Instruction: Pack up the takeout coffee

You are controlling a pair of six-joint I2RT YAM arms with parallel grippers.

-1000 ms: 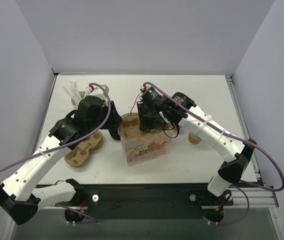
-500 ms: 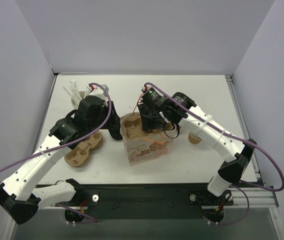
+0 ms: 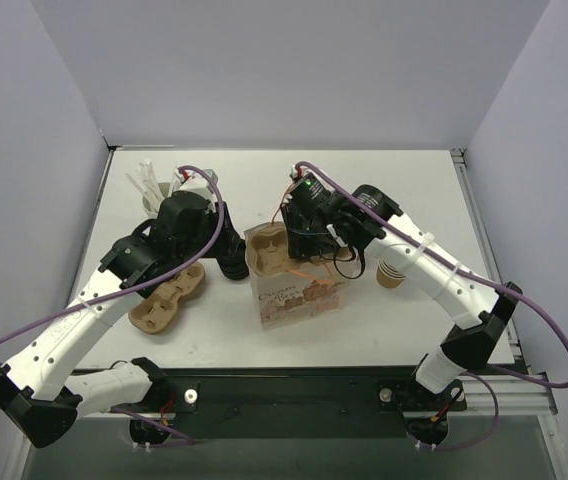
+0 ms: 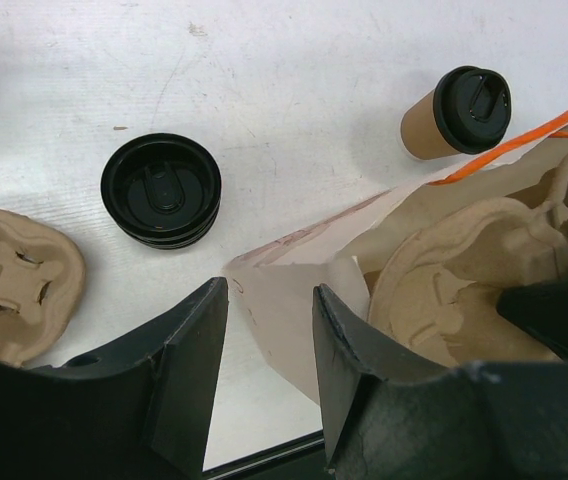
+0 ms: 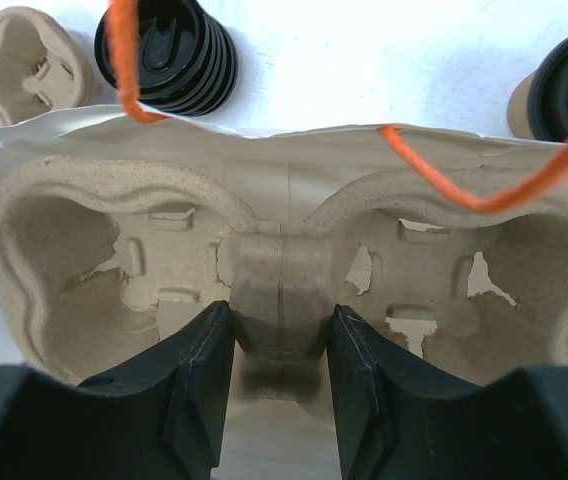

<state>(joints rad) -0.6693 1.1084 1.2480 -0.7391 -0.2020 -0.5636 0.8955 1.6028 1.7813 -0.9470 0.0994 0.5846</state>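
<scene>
The right claw [image 5: 279, 330] pinches the carrier [image 5: 134, 185] by its centre ridge, the left claw [image 4: 269, 300] is spread at the bag [image 4: 304, 245] edge; the carrier should descend level, clear of the orange handles [image 5: 116, 50].

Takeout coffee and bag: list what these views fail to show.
- Takeout coffee: absent from top view, presumably under the right arm; the right wrist view cuts it at the edge.
- Bag interior: the cup carrier in the right tool blocks it in both wrist views.
- Spare carrier: cut by the left wrist view's left edge.
</scene>
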